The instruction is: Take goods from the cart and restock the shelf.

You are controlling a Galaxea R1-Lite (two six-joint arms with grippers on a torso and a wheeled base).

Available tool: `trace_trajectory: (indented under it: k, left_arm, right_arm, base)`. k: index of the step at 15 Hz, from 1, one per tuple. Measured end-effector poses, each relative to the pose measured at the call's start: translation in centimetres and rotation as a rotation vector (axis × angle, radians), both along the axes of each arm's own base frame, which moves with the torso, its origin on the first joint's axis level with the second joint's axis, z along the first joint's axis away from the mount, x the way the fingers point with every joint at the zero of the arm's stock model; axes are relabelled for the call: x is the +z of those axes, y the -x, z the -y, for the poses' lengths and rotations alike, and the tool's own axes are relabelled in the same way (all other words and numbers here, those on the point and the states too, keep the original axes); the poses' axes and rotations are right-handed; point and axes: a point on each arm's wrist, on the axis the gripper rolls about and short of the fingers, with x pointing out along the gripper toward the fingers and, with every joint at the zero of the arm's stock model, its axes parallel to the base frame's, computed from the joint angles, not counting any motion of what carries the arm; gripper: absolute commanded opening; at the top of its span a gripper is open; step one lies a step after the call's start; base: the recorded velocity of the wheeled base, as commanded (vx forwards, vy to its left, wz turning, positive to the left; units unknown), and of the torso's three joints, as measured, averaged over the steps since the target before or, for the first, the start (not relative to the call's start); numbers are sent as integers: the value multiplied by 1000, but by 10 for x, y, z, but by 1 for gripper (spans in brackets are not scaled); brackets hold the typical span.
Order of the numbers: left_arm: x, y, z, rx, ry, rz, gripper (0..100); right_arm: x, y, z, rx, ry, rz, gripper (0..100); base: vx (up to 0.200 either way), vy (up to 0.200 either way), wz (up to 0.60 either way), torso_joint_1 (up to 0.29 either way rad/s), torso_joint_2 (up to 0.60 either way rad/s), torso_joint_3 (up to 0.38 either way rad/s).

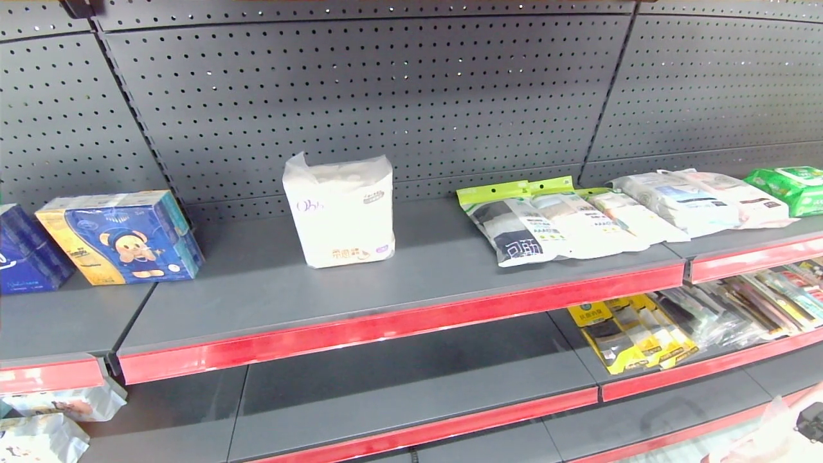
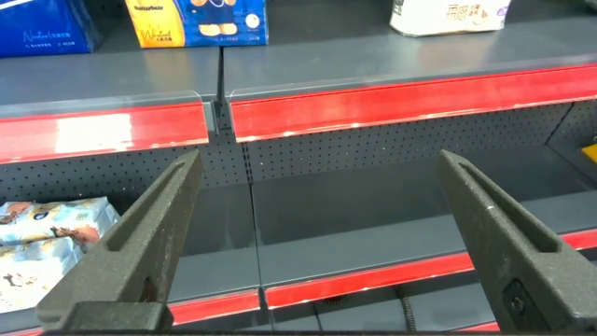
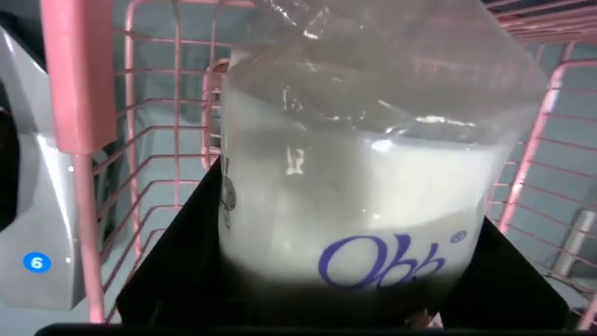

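Clasping white tissue pack (image 3: pixel 373 177) inside pink cart (image 3: pixel 79 84), right end effector (image 3: pixel 345 266)

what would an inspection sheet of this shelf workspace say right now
surface: grey shelf with a red front strip, bare around the standing white pack
job's things: standing white pack upright on the shelf; held white pack, wires of the pink cart around it
clutter: blue boxes to the robot's left, flat packets and green pack to its right
hands: left hand open and empty; right hand shut on the held white pack
cables: nothing seen
surroundings: pegboard panel behind the shelf
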Motion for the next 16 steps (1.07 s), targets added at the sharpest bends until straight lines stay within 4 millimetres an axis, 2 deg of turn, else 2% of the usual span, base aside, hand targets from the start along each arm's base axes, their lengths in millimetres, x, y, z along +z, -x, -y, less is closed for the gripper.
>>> trace_trajectory:
  k: [7, 9, 16]
  left_arm:
    - [0, 0, 0, 0, 0, 0, 100]
    - [0, 0, 0, 0, 0, 0, 100]
    - [0, 0, 0, 0, 0, 0, 100]
  right_arm:
    - [31, 0, 1, 17, 146, 47, 0]
    - [39, 2, -2, 75, 193, 65, 0]
    - [75, 3, -11, 137, 231, 271, 0]
  base:
    - [0, 0, 0, 0, 0, 0]
    - [0, 0, 0, 0, 0, 0]
    - [0, 0, 0, 0, 0, 0]
